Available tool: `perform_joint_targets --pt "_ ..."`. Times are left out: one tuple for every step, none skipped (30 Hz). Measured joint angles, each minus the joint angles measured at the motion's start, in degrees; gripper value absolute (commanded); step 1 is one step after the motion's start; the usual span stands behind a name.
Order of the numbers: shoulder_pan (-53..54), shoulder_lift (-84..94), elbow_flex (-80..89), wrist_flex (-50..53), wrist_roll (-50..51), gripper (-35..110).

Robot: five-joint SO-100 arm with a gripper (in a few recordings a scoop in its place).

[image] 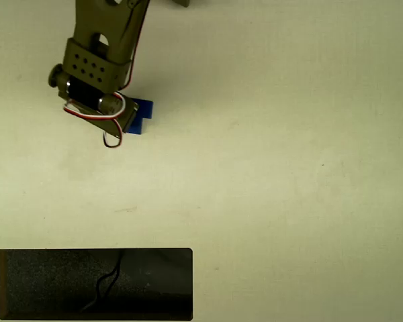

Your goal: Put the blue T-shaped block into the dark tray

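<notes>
Item: block [143, 115], small, flat, bright blue, lay in the upper left of the overhead view on the pale tabletop [289, 168], partly covered by the arm's wrist; only its right portion showed, with a notch in its edge. Pincer [124, 121]: sat directly over the block's left part, its fingers hidden beneath the olive wrist housing and the looped red-and-white wires, so whether it was open, closed or gripping the block could not be told. Whether the block rested on the tabletop or was lifted could not be told either. Tray [94, 253]: long, black, speckled floor, a thin wavy line across its middle, lay along the bottom edge at lower left, well apart from the block, with nothing in it. Step in hand, as judged: the grasp at the block, the carry not yet done. Next move, as judged: a firm hold on the block, then a lift and travel down the picture to the tray.
</notes>
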Motion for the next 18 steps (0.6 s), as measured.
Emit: perform_joint_targets --pt "-0.8 -0.4 -1.1 -0.6 0.5 0" --pt "-1.9 -1.1 -2.1 -0.4 1.4 0" --pt "-2.9 -1.3 -2.6 0.3 2.3 0" --pt "-4.3 -2.0 -3.5 0.7 2.6 0" --pt "-4.7 -2.5 -5.0 1.5 3.3 0" --pt "-4.7 -2.5 -6.9 4.0 3.7 0" --pt "-4.3 -2.4 -9.1 5.6 4.0 0" --pt "-3.1 -2.2 -11.0 6.7 4.0 0" --pt "-2.5 -1.6 -12.0 8.2 4.0 0" --pt "-1.6 -0.4 -12.1 9.1 3.3 0" --pt "-0.4 1.3 -12.1 9.9 2.5 0" --pt "-0.3 3.8 -11.8 10.7 2.3 0" --pt "-0.2 6.5 -11.1 12.0 1.6 0" --pt "-0.2 9.5 -9.8 13.7 1.1 0" --pt "-0.4 12.5 -7.7 15.7 0.4 0" --pt "-1.1 15.6 -4.6 17.4 -0.6 0" --pt "-1.5 18.5 -1.4 18.8 -1.7 0" --pt "-2.1 21.4 2.1 19.4 -2.5 0"
